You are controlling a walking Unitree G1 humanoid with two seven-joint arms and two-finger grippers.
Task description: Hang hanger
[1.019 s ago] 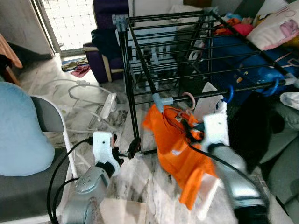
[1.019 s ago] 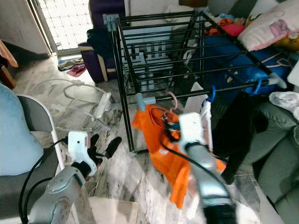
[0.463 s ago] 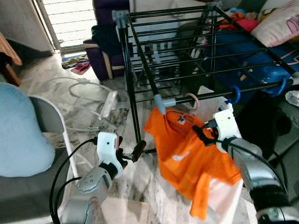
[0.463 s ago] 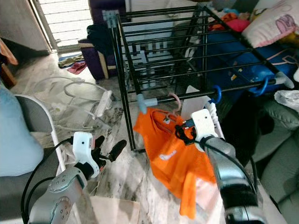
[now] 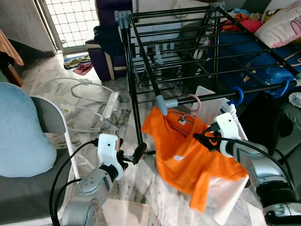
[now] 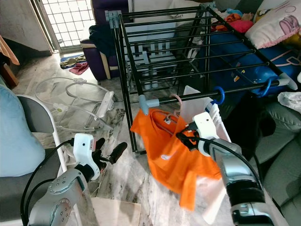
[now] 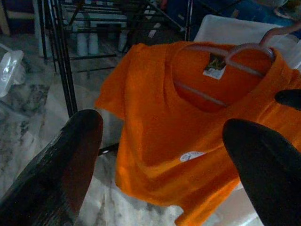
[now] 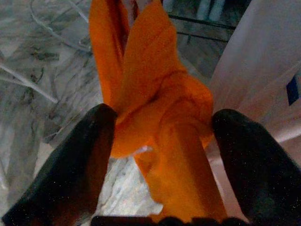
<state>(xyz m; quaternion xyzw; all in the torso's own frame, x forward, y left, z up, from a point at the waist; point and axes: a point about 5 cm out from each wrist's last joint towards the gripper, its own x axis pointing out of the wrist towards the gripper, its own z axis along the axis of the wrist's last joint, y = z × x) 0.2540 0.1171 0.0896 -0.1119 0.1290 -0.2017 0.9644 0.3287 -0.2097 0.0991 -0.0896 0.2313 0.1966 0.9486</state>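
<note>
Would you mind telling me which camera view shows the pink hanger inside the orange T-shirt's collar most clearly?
The left wrist view: the pink hanger lies across the open collar of the orange T-shirt, beside its label. The eye views show its hook over the drying rack rail. The right wrist view shows bunched orange cloth between the right tool's fingers.

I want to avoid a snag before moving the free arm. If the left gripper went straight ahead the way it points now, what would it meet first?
Most likely the orange shirt on its pink hanger: it sits directly between the open fingers of the left gripper. Depth is unclear.
</note>
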